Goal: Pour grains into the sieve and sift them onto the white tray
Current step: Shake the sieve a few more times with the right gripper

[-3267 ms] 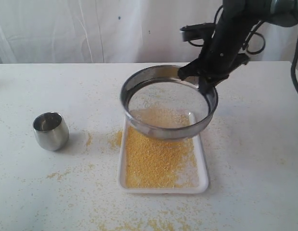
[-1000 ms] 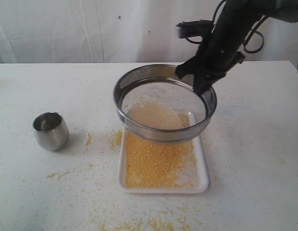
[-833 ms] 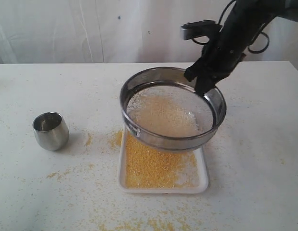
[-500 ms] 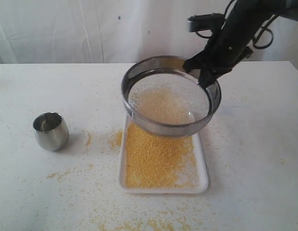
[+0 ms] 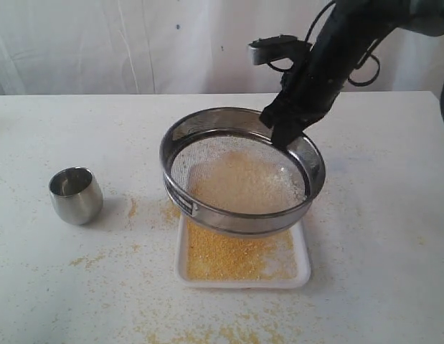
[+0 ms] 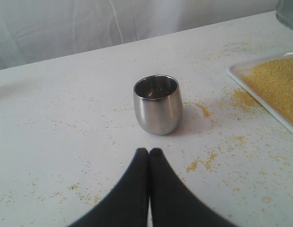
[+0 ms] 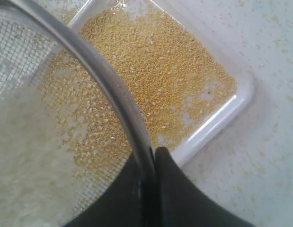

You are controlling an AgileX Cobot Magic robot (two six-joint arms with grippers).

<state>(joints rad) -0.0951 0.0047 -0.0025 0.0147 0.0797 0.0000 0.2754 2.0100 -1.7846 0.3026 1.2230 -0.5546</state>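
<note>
Here, sieve (image 5: 229, 221) above white tray (image 5: 243, 282), tag (image 5: 188, 208) unreadable

The sieve (image 5: 236, 221) (pale grains (image 5: 243, 183) inside) hangs above the grain-covered white tray (image 5: 243, 282).

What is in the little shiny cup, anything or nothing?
Seemingly nothing. The steel cup stands upright, and the left wrist view shows only bare metal inside; its very bottom is hidden.

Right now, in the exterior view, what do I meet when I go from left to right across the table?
Steel cup → spilled grains → sieve. The white tray and the right gripper overlap the sieve, so I leave them out.
</note>
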